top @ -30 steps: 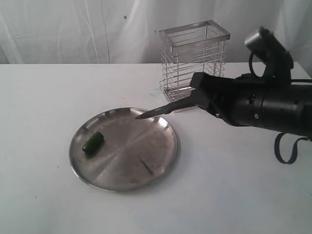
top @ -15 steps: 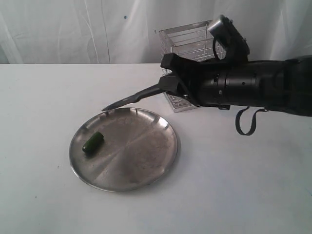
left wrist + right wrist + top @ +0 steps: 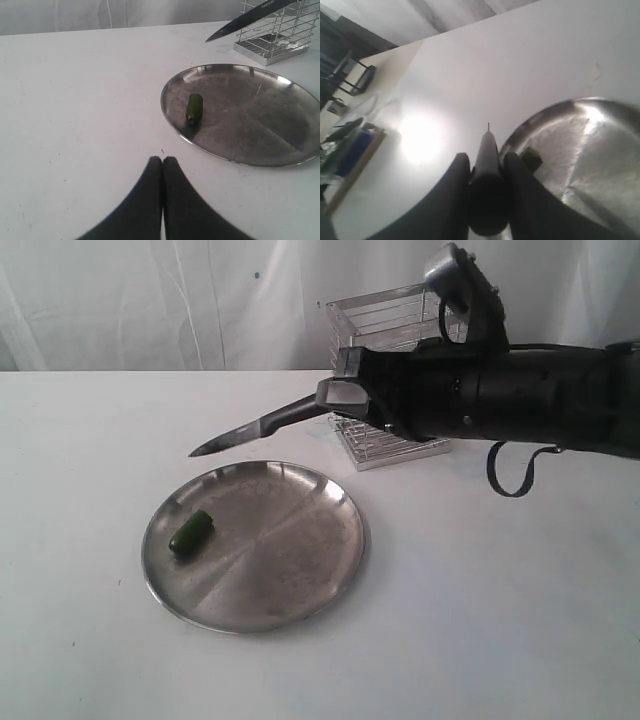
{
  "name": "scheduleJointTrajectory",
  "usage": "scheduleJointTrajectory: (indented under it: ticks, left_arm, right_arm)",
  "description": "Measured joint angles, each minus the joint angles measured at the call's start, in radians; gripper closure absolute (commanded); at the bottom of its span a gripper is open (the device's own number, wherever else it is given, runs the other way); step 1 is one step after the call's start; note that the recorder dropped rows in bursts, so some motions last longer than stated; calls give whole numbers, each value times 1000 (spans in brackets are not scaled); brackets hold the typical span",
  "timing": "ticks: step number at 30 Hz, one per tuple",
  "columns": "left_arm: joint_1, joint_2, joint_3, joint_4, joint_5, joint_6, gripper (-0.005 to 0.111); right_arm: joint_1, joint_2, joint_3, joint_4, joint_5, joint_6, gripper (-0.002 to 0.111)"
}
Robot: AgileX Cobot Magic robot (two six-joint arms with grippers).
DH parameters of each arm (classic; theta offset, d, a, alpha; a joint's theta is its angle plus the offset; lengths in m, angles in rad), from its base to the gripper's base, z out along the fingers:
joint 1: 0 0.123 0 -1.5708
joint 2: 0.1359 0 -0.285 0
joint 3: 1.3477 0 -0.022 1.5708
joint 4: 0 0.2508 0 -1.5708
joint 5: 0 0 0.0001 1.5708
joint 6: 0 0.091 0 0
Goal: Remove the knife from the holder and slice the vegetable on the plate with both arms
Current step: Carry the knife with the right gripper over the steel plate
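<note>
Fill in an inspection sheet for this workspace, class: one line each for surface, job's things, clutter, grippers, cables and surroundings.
Surface: white table, a few small specks.
Job's things: knife out of the holder, held in the air beyond the plate's far rim; vegetable lying uncut on the plate.
Clutter: nothing seen.
Grippers: right gripper shut on the knife handle; left gripper shut, empty, short of the plate.
Cables: black loop hanging under the right arm.
Surroundings: white curtain behind.
</note>
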Motion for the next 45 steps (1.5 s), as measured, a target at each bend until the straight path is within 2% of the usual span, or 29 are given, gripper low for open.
scheduleJointTrajectory:
  ticks: [5, 9, 19, 29, 33, 36, 39, 42, 43, 45]
  left_arm:
    - [0, 0, 0, 0, 0, 0, 107]
    - [0, 0, 0, 0, 0, 0, 107]
    - [0, 0, 0, 0, 0, 0, 107]
    - [0, 0, 0, 0, 0, 0, 107]
    - [0, 0, 0, 0, 0, 0, 107]
    - [0, 0, 0, 0, 0, 0, 107]
    - [0, 0, 0, 0, 0, 0, 107]
    - [0, 0, 0, 0, 0, 0, 107]
    - [0, 0, 0, 0, 0, 0, 107]
    - [0, 0, 0, 0, 0, 0, 107]
  right_arm:
    - [-13, 0, 0, 0, -50, -284, 108]
    - [-13, -4, 0, -52, -56, -398, 108]
    - [-13, -63, 0, -90, 76, -421, 108]
    - [-13, -67, 5, -103, 123, -426, 108]
    - [-13, -67, 15, -114, 91, -417, 108]
    - [-2, -67, 15, -177, -13, -283, 108]
    - [13, -67, 15, -324, -154, 11, 108]
    - [34, -67, 19, -569, -272, 448, 108]
    - [61, -67, 32, -733, -339, 718, 108]
    - [128, -67, 66, -873, -435, 930, 108]
